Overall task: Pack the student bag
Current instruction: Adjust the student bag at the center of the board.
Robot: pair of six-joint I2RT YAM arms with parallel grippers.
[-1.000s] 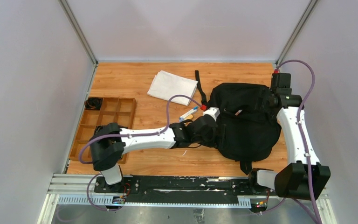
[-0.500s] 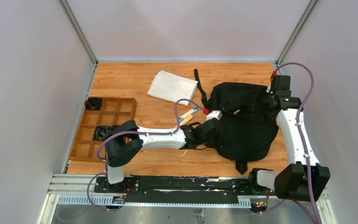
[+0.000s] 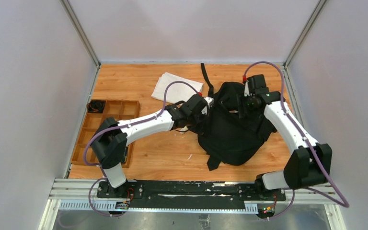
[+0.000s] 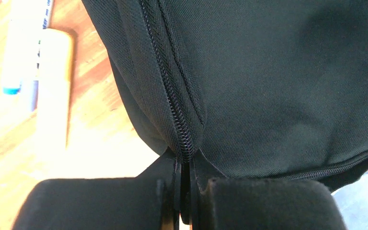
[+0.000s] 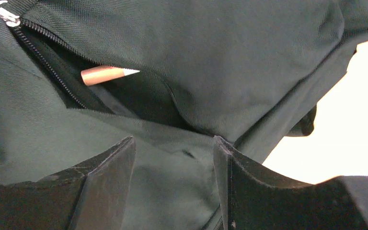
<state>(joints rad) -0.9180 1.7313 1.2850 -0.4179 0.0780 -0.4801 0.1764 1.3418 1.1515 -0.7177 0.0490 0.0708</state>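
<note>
The student bag (image 3: 232, 132), a large black backpack, lies bunched up right of the table's middle. My left gripper (image 3: 209, 103) is at its upper left edge. In the left wrist view this gripper (image 4: 186, 165) is shut on the bag's zipper seam (image 4: 172, 105). My right gripper (image 3: 243, 102) is at the bag's top. Its fingers (image 5: 108, 177) stand apart with nothing between them, over the bag's fabric (image 5: 172, 182). Just beyond, an open zippered pocket (image 5: 72, 84) shows a pencil tip (image 5: 108, 74).
A folded white cloth (image 3: 175, 85) lies behind the left arm. A wooden divider tray (image 3: 103, 125) with small black items stands at the left edge. Two markers, white-blue (image 4: 14, 48) and orange (image 4: 52, 91), lie on the wood beside the bag.
My left gripper has closed on the bag's edge and moved back and left. The right arm swung left over the bag. The bag shifted left and bunched up.
</note>
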